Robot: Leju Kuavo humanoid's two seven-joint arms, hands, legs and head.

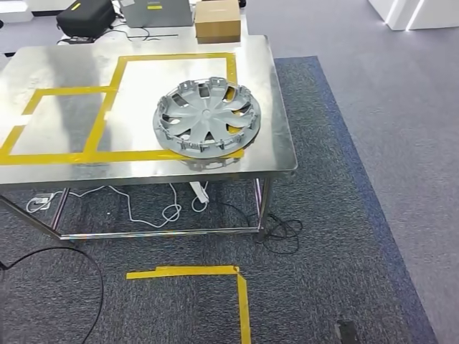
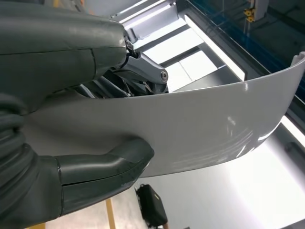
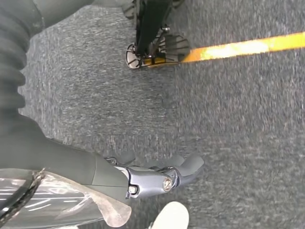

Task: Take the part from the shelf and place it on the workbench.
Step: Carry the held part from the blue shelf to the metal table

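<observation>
A: Where's the part?

B: The part [image 2: 201, 129], a long, smooth, glossy grey curved panel, is clamped in the left hand [image 2: 90, 105]: thick thumb under its face, darker fingers over the far side. Its long axis runs straight out past the fingertips.

A: And the workbench?

B: The workbench [image 1: 64, 122], polished steel marked with yellow tape rectangles, lies ahead and below the head camera. A grey plastic hubcap [image 1: 206, 117], spoked and round, already fills the right-hand rectangle; the left one is bare, and I judge the left arm the nearer to it.

A: The other hand?

B: The right hand [image 3: 154, 176] hangs over grey carpet [image 3: 233, 119], fingers loosely apart, gripping nothing.
</observation>
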